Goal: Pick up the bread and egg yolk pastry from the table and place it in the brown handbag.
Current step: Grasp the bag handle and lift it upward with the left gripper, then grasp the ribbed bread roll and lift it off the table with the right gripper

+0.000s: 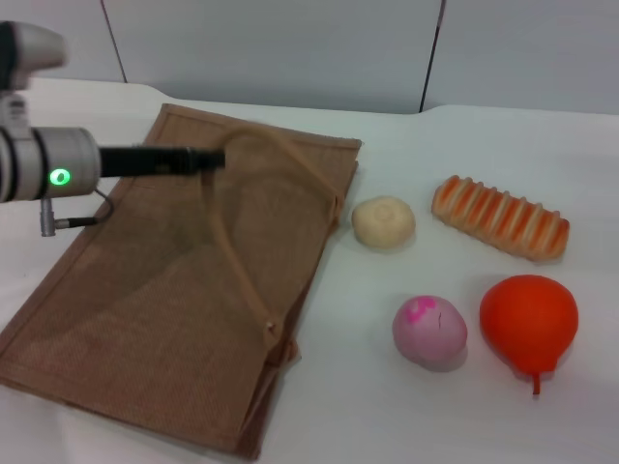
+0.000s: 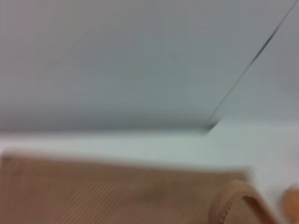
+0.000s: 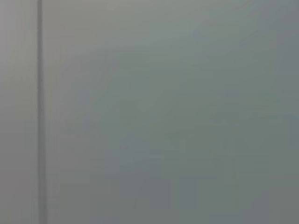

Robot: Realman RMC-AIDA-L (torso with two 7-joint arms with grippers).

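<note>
The brown handbag (image 1: 174, 290) lies flat on the left of the white table, and also fills the lower part of the left wrist view as a woven surface (image 2: 117, 196). My left gripper (image 1: 215, 159) reaches in from the left over the bag's far end. Its dark fingers are together at one looped handle (image 1: 290, 169), which stands raised off the bag. The egg yolk pastry (image 1: 383, 221) sits just right of the bag. The striped bread (image 1: 500, 217) lies farther right. The right gripper is out of view; its wrist view shows only a grey wall.
A pink bun with a magenta spot (image 1: 429, 332) and an orange-red pear-shaped fruit (image 1: 529, 321) sit nearer the front, below the pastry and the bread. A grey wall backs the table.
</note>
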